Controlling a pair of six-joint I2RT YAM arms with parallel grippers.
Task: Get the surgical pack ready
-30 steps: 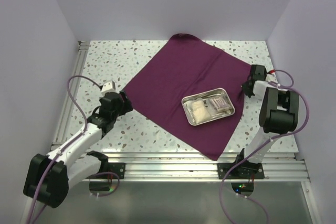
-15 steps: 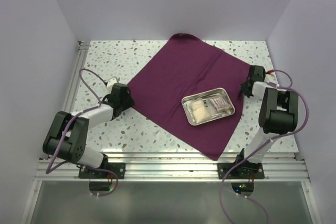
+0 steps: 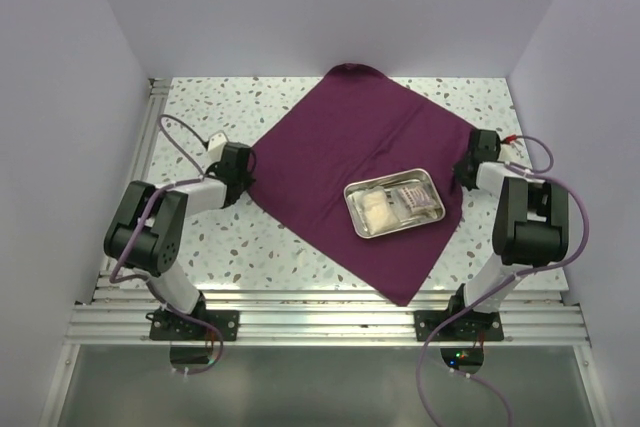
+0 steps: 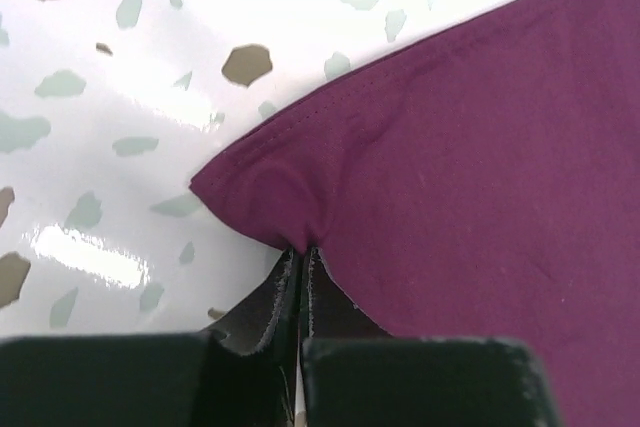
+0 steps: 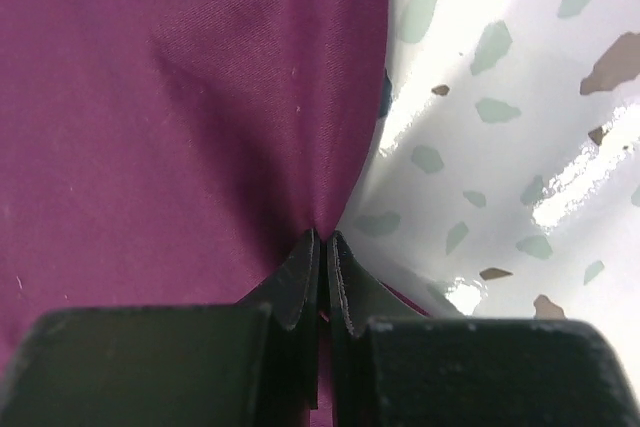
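Fabric lies open, not bundled: we see the surgical pack point(image 3: 350, 147) spread flat as a diamond across the speckled table point(image 3: 200, 107), corners at twelve, three, six and nine o'clock. A steel tray point(image 3: 352, 205) sits on it, toward four o'clock from the sheet's middle, holding a pale pad point(image 3: 378, 211) and a small packet point(image 3: 418, 197). The left gripper point(image 4: 303, 252) is clenched on the nine o'clock corner; its wrist view shows cloth puckered into the closed tips. The right gripper point(image 5: 322, 237) is likewise clamped on the hem at the three o'clock corner, fabric gathered between its fingers. We judge the laying-out and loading done and the wrapping barely begun, since both side corners are seized but neither is lifted or folded over the tray. Left to do, as we read it — bring those corners across the tray, then the six and twelve o'clock points, into a neat bundle
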